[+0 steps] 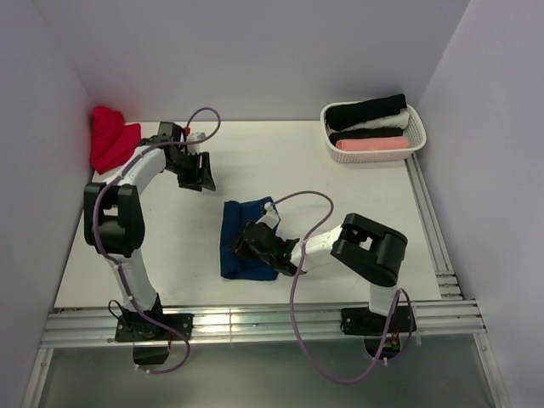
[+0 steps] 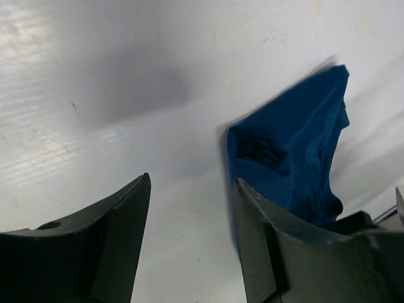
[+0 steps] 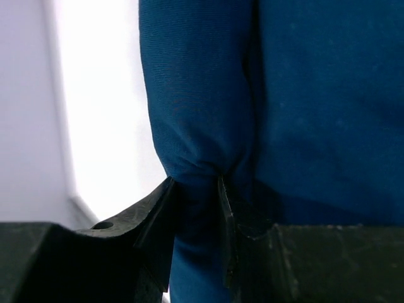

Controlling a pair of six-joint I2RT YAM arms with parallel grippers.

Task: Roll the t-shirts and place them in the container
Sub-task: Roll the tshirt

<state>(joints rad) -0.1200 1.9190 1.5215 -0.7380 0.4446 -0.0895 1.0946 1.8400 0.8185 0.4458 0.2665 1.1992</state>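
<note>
A navy blue t-shirt (image 1: 240,223) lies partly folded in the middle of the white table. My right gripper (image 1: 248,246) is low at the middle of its left side. In the right wrist view my right gripper (image 3: 196,189) is shut on a bunched fold of the navy t-shirt (image 3: 303,95). My left gripper (image 1: 198,172) hangs open to the far left of the shirt, apart from it. In the left wrist view my left gripper (image 2: 192,183) has only bare table between its fingers, with the navy t-shirt (image 2: 290,151) beyond the right finger. A red t-shirt (image 1: 110,140) is heaped in the far left corner.
A white basket (image 1: 418,127) at the far right holds a rolled black t-shirt (image 1: 367,110), a white one (image 1: 387,124) and a pink one (image 1: 371,144). Metal rails run along the right edge (image 1: 429,212) and the front edge (image 1: 255,323). Walls close in the left, back and right.
</note>
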